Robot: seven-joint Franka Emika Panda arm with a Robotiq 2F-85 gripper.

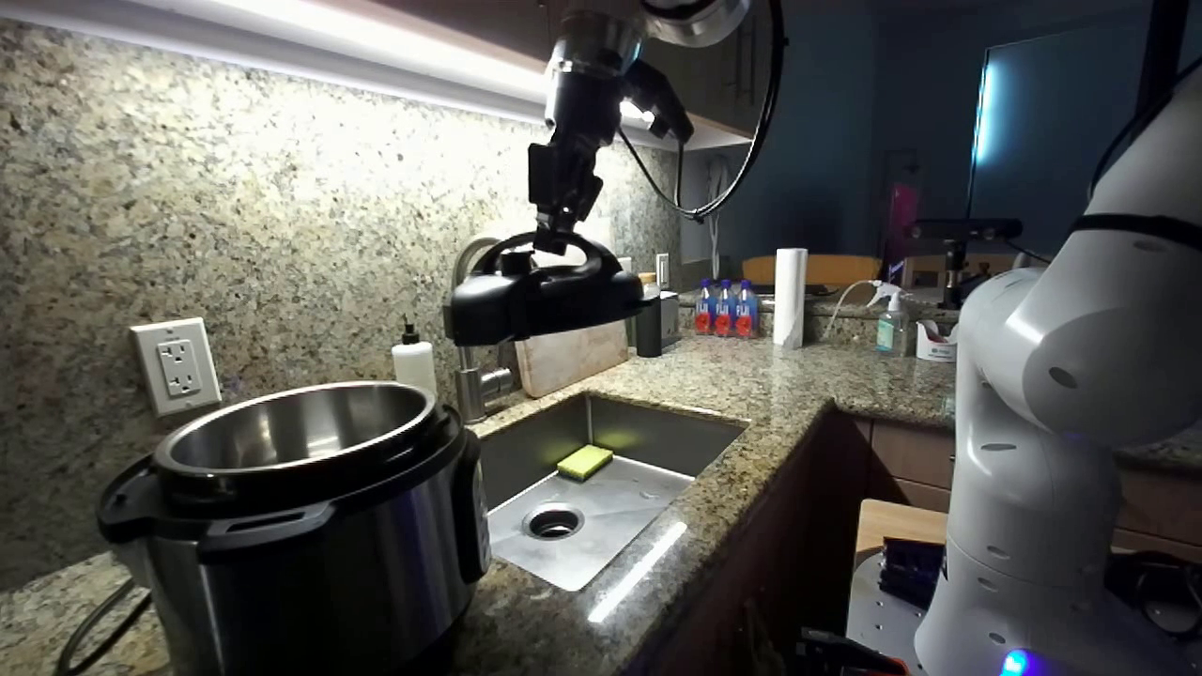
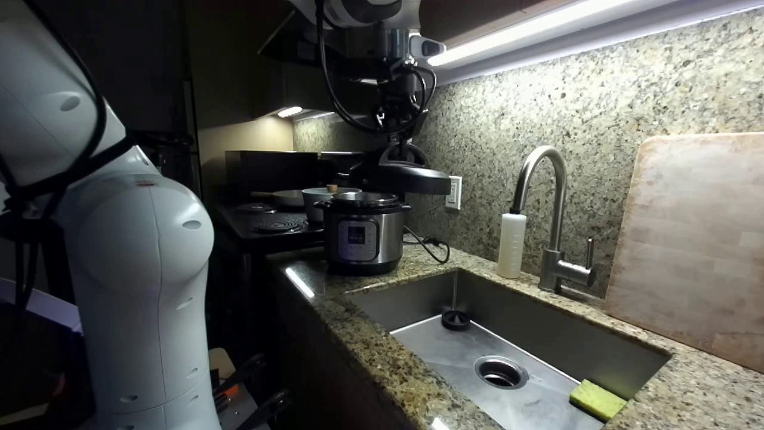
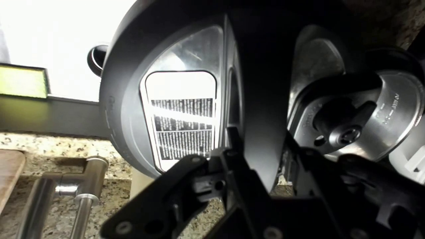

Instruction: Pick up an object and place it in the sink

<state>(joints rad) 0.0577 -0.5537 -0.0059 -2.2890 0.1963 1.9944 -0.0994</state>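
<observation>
You have the round, black, domed lid [image 1: 549,306] held by its arched handle [image 3: 264,99], slightly tilted, in the air higher than the rectangular steel sink [image 2: 537,328] with its round drain [image 2: 501,372].

Opposing exterior views both overlook the sink [image 1: 624,502].

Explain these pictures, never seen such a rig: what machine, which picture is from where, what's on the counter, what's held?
The machine is a white jointed robot arm ending in a black two-fingered hand. Two pictures look on from outside the robot; the third is taken from its wrist. The hand grips the arched black handle of a round black domed lid, holding it in the air. An open steel-and-black pressure cooker stands on the speckled granite counter; a rectangular stainless-steel sink is set into that counter, with a yellow sponge inside.
</observation>
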